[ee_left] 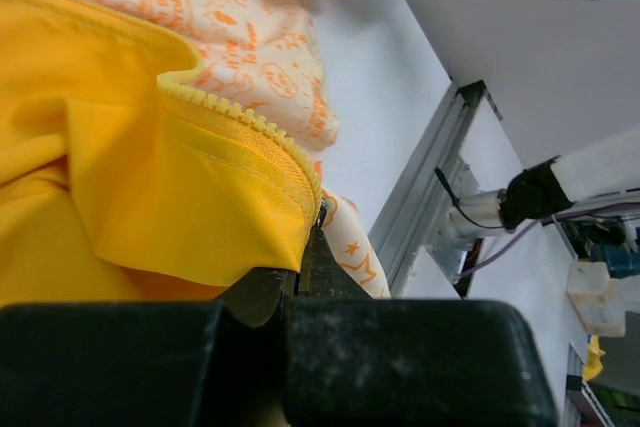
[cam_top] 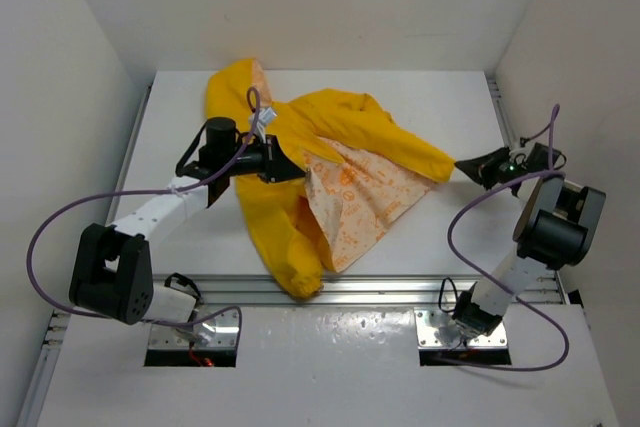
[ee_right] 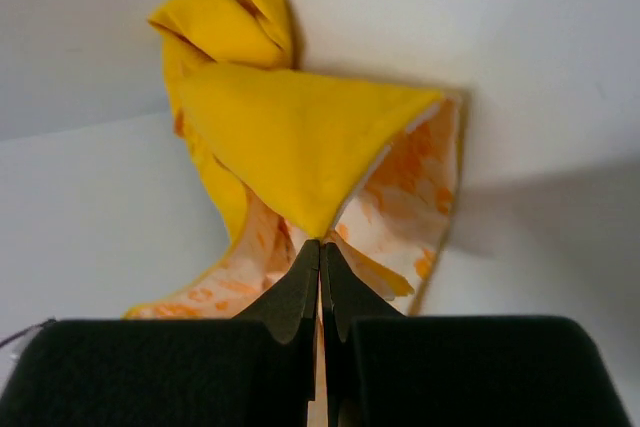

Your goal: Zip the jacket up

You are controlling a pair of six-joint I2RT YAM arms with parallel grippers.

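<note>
left fingers [ee_left: 330, 282], black, are pinched shut on the yellow front edge of the jacket [ee_left: 120, 177], at the near end of its row of zipper teeth [ee_left: 240, 119]. beyond the teeth the cream lining [ee_left: 250, 47] with orange prints lies face up. right fingers [ee_right: 295, 297] are closed as well, their tips nipping a yellow corner of the jacket, and lining shows beneath that raised flap.

seen from above, the jacket lies unzipped and spread open across the middle of the white desk [cam_top: 430, 97]. one sleeve [cam_top: 295, 267] trails from its lower part to the desk's near edge. the left fingers hold the jacket's left front panel near its middle; the right fingers hold its right-hand tip, so the open lining lies between the two grips. the hood [cam_top: 235, 87] is bunched at the jacket's far left end.
</note>
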